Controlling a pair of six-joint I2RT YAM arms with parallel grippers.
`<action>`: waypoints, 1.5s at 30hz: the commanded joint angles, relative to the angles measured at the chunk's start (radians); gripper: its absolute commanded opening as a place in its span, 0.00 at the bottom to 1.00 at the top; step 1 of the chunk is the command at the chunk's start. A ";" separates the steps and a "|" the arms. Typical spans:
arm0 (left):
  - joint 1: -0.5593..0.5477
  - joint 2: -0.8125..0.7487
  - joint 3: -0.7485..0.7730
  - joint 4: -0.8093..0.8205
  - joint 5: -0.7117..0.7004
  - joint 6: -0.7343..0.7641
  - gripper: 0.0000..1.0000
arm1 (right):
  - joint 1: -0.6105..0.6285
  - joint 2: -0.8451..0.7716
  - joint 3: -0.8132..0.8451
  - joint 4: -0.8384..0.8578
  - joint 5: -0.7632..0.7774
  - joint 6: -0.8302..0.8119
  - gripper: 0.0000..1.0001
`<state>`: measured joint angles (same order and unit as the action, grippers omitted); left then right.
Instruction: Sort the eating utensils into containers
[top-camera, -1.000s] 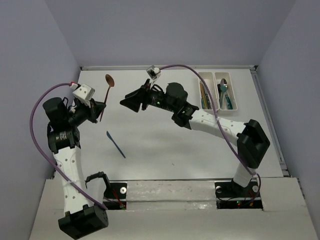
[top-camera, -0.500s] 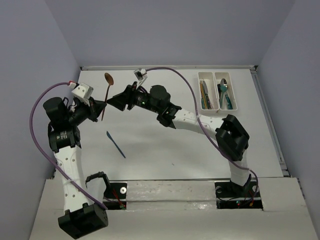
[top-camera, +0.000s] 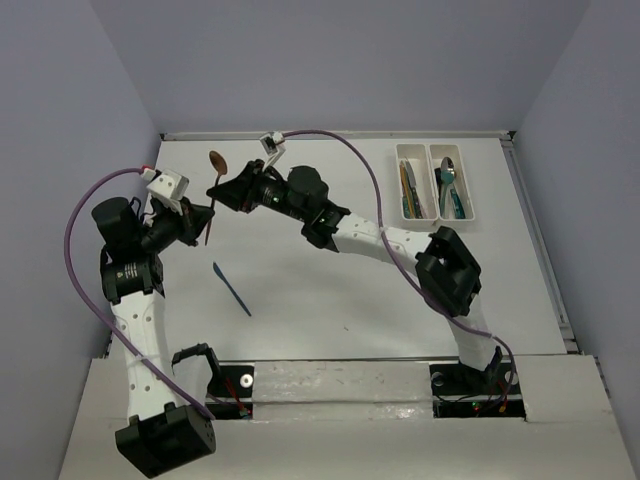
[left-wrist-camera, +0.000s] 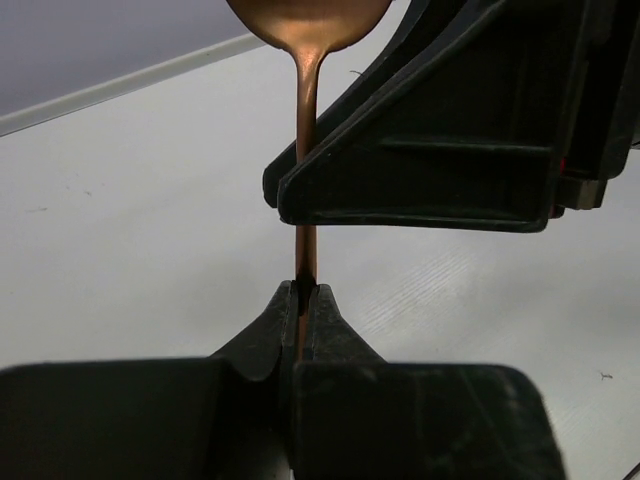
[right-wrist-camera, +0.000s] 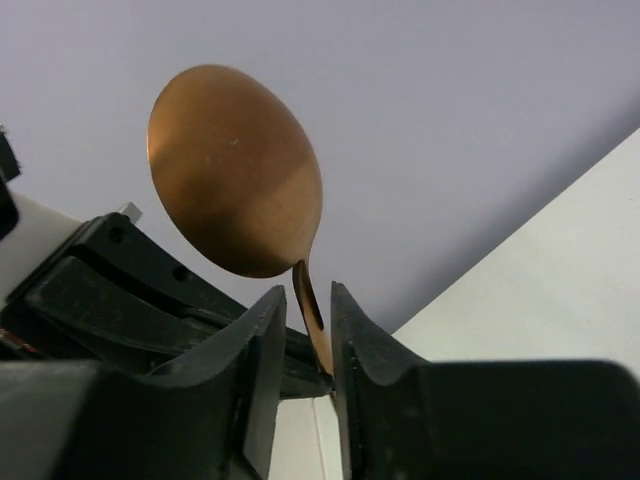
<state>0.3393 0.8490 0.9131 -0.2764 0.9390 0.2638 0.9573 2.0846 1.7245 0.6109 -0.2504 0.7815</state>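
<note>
Copper spoon (top-camera: 218, 161) sits upper left in the top view, well apart from the white trays (top-camera: 428, 150) at upper right. The left gripper (left-wrist-camera: 305, 290) pinches its handle. The right gripper (right-wrist-camera: 308, 300) straddles the neck under the bowl, jaws narrow, with a sliver of gap showing.

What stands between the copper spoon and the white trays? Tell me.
Nothing lies on the table between the copper spoon and the white trays; only the right arm spans that route, the right tool around the spoon's neck.
</note>
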 joint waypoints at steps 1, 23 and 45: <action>-0.008 -0.011 -0.003 0.059 0.014 -0.003 0.00 | 0.011 0.029 0.081 0.014 0.002 0.027 0.22; -0.008 0.004 -0.115 0.022 -0.186 0.146 0.99 | -0.745 -0.281 -0.002 -1.017 -0.424 -0.687 0.00; -0.008 0.018 -0.175 0.083 -0.282 0.153 0.99 | -1.039 0.061 0.287 -1.281 -0.063 -1.047 0.00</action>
<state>0.3336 0.8795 0.7433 -0.2321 0.6533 0.4080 -0.0463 2.1304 1.9968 -0.6624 -0.3519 -0.2337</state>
